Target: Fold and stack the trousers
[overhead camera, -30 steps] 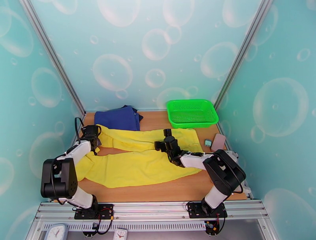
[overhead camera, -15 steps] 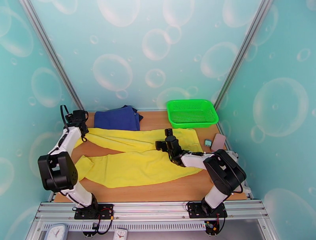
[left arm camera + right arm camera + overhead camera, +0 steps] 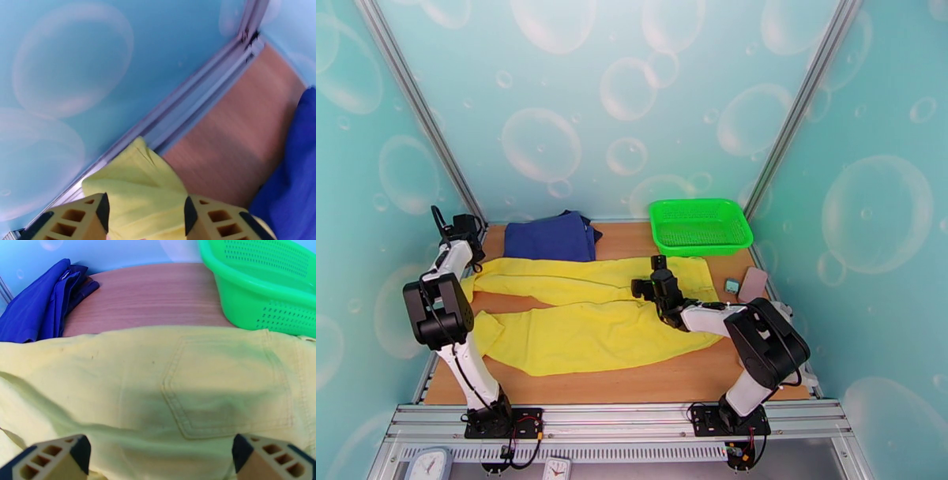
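The yellow trousers [image 3: 584, 316] lie spread on the wooden table, waist at the right and both legs running left. My left gripper [image 3: 462, 229] is at the back left corner, over the end of the far leg. In the left wrist view its fingers [image 3: 100, 209] stand apart, open, with the leg's hem [image 3: 130, 185] lying loose between them by the metal frame rail. My right gripper [image 3: 658, 264] hovers low over the trousers' seat. It is wide open [image 3: 158, 465], and the back pocket [image 3: 225, 390] lies flat ahead of it.
A folded navy garment [image 3: 551, 235] lies at the back left, just behind the far leg. A green basket [image 3: 703, 246] stands at the back right. A phone [image 3: 753, 284] and a small object [image 3: 731, 286] lie at the right edge. The walls stand close to the left gripper.
The left gripper pulled the far leg's end out to the back left corner, straightening that leg, then opened and let it go. The right gripper has shifted slightly and stays open.
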Controlling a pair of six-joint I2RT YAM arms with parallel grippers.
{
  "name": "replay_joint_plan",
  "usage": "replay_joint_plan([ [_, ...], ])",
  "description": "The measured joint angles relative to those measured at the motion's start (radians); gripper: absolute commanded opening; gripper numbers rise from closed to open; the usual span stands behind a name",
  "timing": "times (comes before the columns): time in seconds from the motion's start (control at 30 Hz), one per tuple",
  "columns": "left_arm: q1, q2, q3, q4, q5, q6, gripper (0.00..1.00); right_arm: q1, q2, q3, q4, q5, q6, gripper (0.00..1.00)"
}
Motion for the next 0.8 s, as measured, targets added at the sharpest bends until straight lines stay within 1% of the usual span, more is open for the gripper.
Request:
replay_joint_plan([
  [0.07,-0.001,-0.035,-0.037,0.032,0.007,-0.001,0.58,-0.001,0.005,0.0,0.0,0.0,0.0,0.99],
  [0.13,-0.006,-0.094,-0.109,0.066,0.031,-0.006,0.58,-0.001,0.017,0.0,-0.001,-0.001,0.0,0.99],
  [0.3,-0.056,-0.245,-0.362,0.166,0.126,-0.061,0.59,-0.001,0.041,0.002,-0.011,-0.005,0.0,0.99],
  [0.43,-0.101,-0.36,-0.619,0.26,0.182,-0.149,0.59,-0.001,0.042,0.002,-0.014,-0.012,0.0,0.99],
  [0.5,-0.099,-0.406,-0.711,0.281,0.202,-0.213,0.6,-0.001,0.042,0.002,-0.014,-0.015,0.0,0.99],
  [0.57,-0.087,-0.432,-0.761,0.299,0.212,-0.261,0.6,-0.001,0.042,0.002,-0.013,-0.018,0.0,0.99],
  [0.67,-0.063,-0.444,-0.774,0.314,0.201,-0.319,0.61,-0.001,0.042,0.002,-0.013,-0.019,-0.001,0.99],
  [0.73,-0.031,-0.445,-0.77,0.321,0.202,-0.351,0.62,-0.001,0.042,0.002,-0.013,-0.019,-0.001,0.99],
  [0.8,0.022,-0.444,-0.769,0.333,0.222,-0.378,0.63,-0.001,0.042,0.002,-0.014,-0.019,-0.001,0.99],
])
